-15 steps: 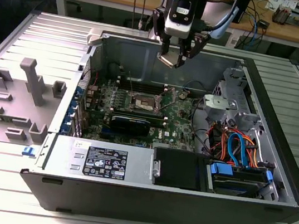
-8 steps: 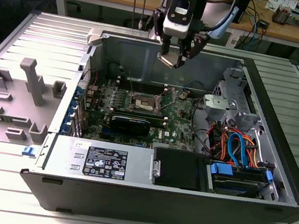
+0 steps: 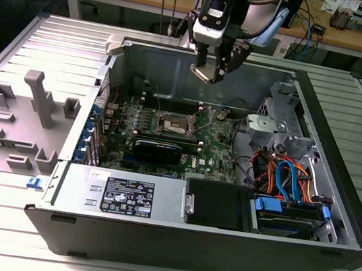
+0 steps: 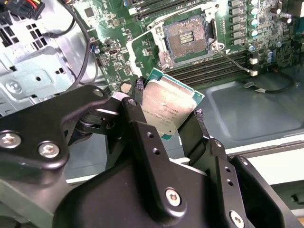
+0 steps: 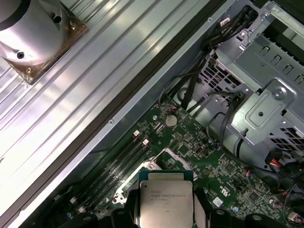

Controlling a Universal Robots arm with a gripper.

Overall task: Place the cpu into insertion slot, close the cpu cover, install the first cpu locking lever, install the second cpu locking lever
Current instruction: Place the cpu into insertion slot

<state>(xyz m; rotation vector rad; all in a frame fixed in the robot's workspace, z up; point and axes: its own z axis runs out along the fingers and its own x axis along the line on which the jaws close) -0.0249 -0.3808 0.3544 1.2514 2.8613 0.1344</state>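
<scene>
My gripper (image 4: 168, 102) is shut on the cpu (image 4: 171, 107), a small square chip with a silvery-tan top and green edge. It hangs tilted between the two black fingers (image 4: 142, 128). In the exterior view the gripper (image 3: 208, 68) and cpu (image 3: 202, 73) are high above the open computer case. Below, the insertion slot (image 4: 186, 37) lies uncovered with its contact field showing, and silvery metal (image 4: 162, 47) borders it. The cpu cover stands open. A thin wire lever (image 4: 232, 59) stretches away from the socket. In the first wrist view the cpu (image 5: 165, 204) hides part of the slot (image 5: 167, 156).
The motherboard (image 3: 214, 144) lies in the case with a long black card (image 3: 157, 149) in front of the socket. A metal drive cage (image 3: 270, 132) and coloured cables (image 3: 287, 178) are at the exterior view's right. Grey fixtures (image 3: 37, 97) stand on the table at its left.
</scene>
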